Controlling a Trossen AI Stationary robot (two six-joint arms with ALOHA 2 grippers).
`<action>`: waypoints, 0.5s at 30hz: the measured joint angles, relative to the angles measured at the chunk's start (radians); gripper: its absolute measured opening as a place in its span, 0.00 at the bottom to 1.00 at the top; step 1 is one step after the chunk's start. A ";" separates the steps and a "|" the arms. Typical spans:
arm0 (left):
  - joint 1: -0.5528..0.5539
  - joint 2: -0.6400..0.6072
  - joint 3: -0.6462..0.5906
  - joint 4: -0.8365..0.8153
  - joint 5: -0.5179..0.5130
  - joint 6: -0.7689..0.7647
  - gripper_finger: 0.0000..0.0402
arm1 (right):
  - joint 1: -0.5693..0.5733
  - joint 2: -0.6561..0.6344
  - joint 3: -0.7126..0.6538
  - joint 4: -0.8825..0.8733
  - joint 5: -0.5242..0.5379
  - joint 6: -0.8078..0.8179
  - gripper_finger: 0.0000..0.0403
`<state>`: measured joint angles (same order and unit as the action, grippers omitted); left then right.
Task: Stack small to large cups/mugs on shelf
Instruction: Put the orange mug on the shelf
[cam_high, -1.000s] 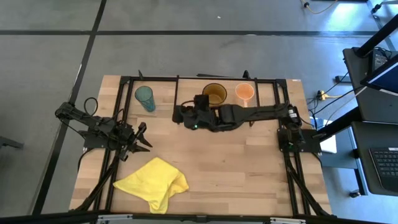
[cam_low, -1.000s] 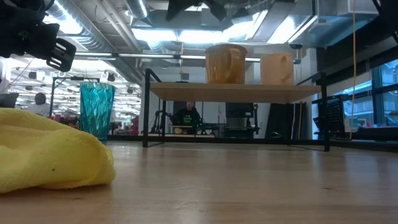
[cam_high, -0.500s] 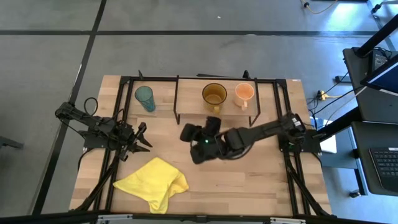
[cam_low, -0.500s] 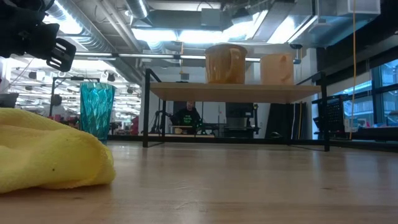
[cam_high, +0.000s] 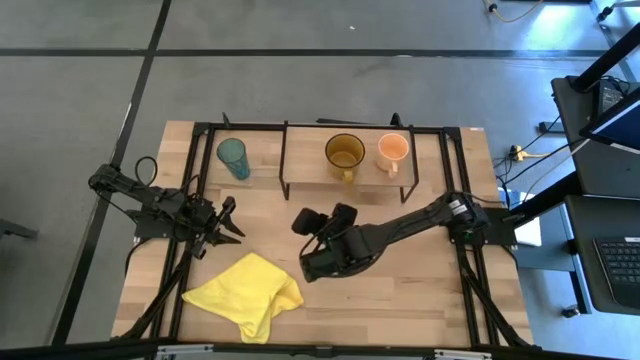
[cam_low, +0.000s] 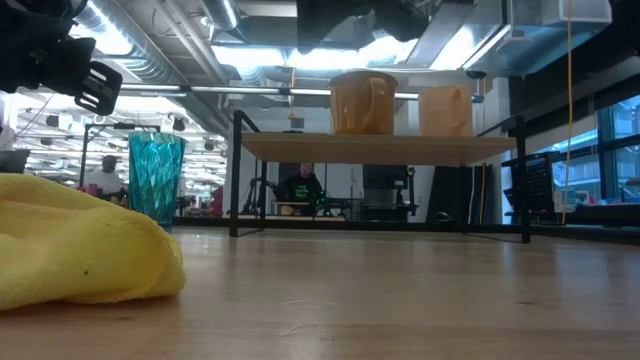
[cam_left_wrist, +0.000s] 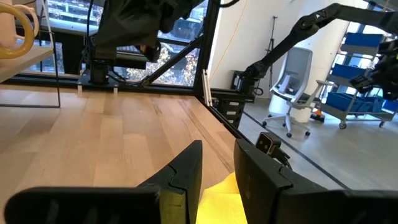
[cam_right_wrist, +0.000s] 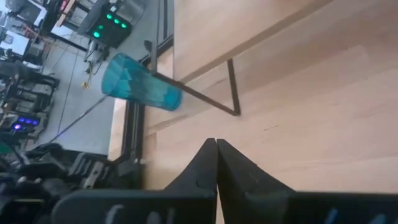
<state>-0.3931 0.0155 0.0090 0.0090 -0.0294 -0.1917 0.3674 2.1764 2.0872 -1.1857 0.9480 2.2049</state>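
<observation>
High view: a pale planked wooden desk (cam_high: 400, 290) bordered by a black metal frame (cam_high: 197, 150) stands on a grey floor crossed by dark lines. The low light-wood shelf on thin black legs (cam_high: 310, 170) runs along the desk's far edge, and every place below is told from it. On the shelf sit the wide amber-yellow translucent mug (cam_high: 344, 153) and, just beside it toward the right arm's end, the small pale-orange mug (cam_high: 393, 150). The tall teal translucent tumbler (cam_high: 234, 158) stands upright on the desk just past the shelf's other end, apart from both mugs. A crumpled yellow cloth (cam_high: 246, 294) lies well in front of the shelf, toward the desk's near edge.

The right gripper (cam_high: 312, 266) hangs in front of the shelf's middle, jaws clenched on nothing. The left gripper (cam_high: 230, 224) waits off the shelf's tumbler end, beside the cloth, jaws parted by a narrow gap and grasping nothing.

From desk height the shelf shows against an open hall with bright ceiling lights and ducts; a seated person (cam_low: 301, 186) appears beneath it, far behind.
</observation>
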 joint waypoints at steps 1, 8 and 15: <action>0.000 0.000 0.000 0.000 0.000 0.000 0.22 | -0.003 0.004 0.000 -0.012 0.003 0.003 0.00; 0.000 0.000 0.000 0.000 0.000 0.000 0.22 | -0.026 0.009 0.000 -0.075 0.129 0.061 0.00; 0.000 0.000 0.000 0.000 0.000 0.000 0.22 | -0.053 0.006 0.010 -0.068 0.219 0.062 0.00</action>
<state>-0.3931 0.0154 0.0090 0.0090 -0.0293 -0.1917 0.3149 2.1822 2.0975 -1.2538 1.1671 2.2670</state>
